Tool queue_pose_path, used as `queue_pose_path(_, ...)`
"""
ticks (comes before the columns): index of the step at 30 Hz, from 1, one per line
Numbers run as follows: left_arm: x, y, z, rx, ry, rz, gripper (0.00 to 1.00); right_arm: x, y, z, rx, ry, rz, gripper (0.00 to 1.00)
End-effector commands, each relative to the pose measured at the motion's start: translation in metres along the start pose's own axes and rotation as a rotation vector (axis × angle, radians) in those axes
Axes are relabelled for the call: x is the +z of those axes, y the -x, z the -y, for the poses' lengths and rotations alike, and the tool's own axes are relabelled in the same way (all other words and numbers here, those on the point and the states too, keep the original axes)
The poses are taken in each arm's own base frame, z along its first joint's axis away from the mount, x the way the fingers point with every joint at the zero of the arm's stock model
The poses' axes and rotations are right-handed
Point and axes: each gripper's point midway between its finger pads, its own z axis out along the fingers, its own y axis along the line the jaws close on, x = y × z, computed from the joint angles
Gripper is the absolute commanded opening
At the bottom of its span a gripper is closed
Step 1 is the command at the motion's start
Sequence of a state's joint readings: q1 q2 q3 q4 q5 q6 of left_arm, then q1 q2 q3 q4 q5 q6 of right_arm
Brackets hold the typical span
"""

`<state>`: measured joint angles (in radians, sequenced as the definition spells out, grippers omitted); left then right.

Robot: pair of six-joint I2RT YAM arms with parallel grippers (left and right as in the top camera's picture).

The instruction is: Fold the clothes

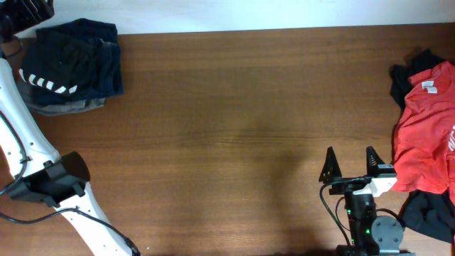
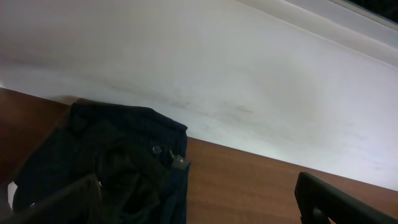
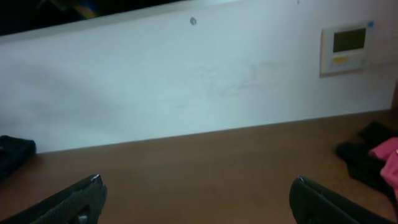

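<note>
A stack of folded dark clothes (image 1: pixel 71 60) lies at the table's far left corner, with a white-striped garment on top and a navy one under it. It also shows in the left wrist view (image 2: pixel 112 168). A crumpled red shirt (image 1: pixel 430 131) lies at the right edge on black garments (image 1: pixel 426 213); its edge shows in the right wrist view (image 3: pixel 385 152). My left gripper (image 2: pixel 198 186) is open and empty high above the table; overhead it sits at the top left corner (image 1: pixel 28 13). My right gripper (image 1: pixel 350 165) is open and empty, left of the red shirt, and its jaws show in the right wrist view (image 3: pixel 198 183).
The brown wooden table (image 1: pixel 234 128) runs up to a white wall (image 3: pixel 186 93) at the back. A wall panel (image 3: pixel 348 50) hangs at the right. The left arm's white links (image 1: pixel 28 156) cross the table's left side.
</note>
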<state>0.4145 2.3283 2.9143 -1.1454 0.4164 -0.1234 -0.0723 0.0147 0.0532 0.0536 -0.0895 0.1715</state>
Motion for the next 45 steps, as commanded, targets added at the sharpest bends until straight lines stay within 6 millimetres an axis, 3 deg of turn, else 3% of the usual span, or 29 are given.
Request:
queue_pose_path(1, 0.001, -0.002, 0.0, 0.001, -0.011, -0.007, 0.99, 0.001, -0.005, 0.005, -0.01, -0.028, 0.012, 0.99)
queue_pose_path(12, 0.001, -0.002, 0.0, 0.001, -0.011, -0.007, 0.99, 0.001, -0.016, 0.008, -0.008, -0.04, -0.015, 0.99)
queue_pose_path(19, 0.001, -0.002, 0.0, 0.001, -0.011, -0.007, 0.99, -0.002, -0.052, 0.014, 0.001, -0.065, -0.162, 0.99)
queue_pose_path(45, 0.001, -0.002, 0.0, 0.001, -0.011, -0.007, 0.99, -0.002, -0.052, 0.014, 0.001, -0.064, -0.162, 0.99)
